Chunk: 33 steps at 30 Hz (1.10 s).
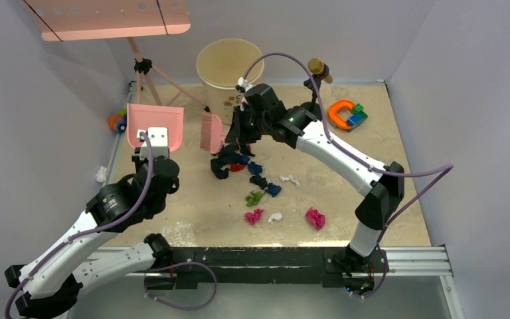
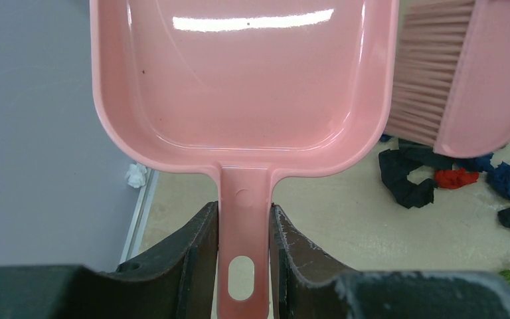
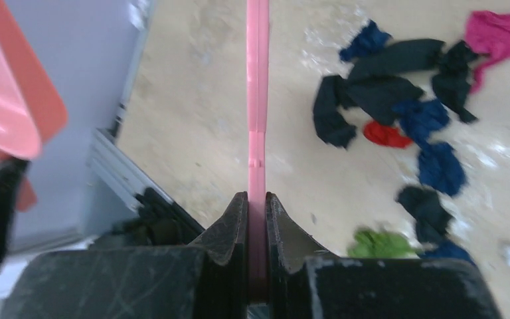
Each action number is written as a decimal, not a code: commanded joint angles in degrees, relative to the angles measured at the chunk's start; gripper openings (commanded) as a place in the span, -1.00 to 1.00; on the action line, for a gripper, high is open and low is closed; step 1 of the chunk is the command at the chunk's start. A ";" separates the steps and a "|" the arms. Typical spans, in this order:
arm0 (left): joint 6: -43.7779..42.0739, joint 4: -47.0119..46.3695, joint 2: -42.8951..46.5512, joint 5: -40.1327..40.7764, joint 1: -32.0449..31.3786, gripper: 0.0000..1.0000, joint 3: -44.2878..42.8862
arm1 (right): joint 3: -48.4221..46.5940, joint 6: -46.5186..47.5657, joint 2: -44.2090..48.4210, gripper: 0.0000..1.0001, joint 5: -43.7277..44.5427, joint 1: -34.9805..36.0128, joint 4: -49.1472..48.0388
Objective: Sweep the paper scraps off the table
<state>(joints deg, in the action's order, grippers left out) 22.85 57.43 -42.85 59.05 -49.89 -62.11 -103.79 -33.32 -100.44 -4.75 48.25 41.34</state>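
My left gripper (image 2: 244, 226) is shut on the handle of a pink dustpan (image 2: 246, 86), which I hold up over the table's far left (image 1: 156, 123). Just right of the pan is the pink brush (image 1: 211, 133), its bristles (image 2: 431, 73) close to the pan's side. My right gripper (image 3: 257, 199) is shut on the brush's thin handle (image 3: 257, 100). The paper scraps lie mid-table: a black and blue cluster (image 1: 232, 159) with a red one (image 3: 385, 135) right beside the brush, then green (image 1: 254, 197), magenta (image 1: 315, 217) and white (image 1: 275, 217) ones nearer the front edge.
A beige bucket (image 1: 229, 63) stands at the far edge. Orange, blue and green toy blocks (image 1: 346, 114) sit far right. A tripod (image 1: 147, 73) stands behind the dustpan. A white wad (image 1: 101, 174) lies off the table's left edge, past the metal frame.
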 commanded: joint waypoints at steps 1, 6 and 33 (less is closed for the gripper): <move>-1.14 -2.01 0.03 1.23 0.23 -1.00 0.26 | 4.10 -11.43 -2.68 -1.00 -13.19 -4.32 -21.44; -1.39 -2.69 0.35 1.02 0.23 -1.00 0.80 | -3.32 -18.61 -16.05 -1.00 -22.16 -6.44 -23.61; -2.76 -4.58 -0.93 -3.08 0.23 -1.00 1.46 | 16.65 -11.48 6.67 -1.00 4.93 -15.11 4.07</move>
<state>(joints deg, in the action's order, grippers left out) 21.39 55.29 -43.05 57.06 -49.89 -60.88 -88.79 -50.46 -101.60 -2.22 32.64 51.05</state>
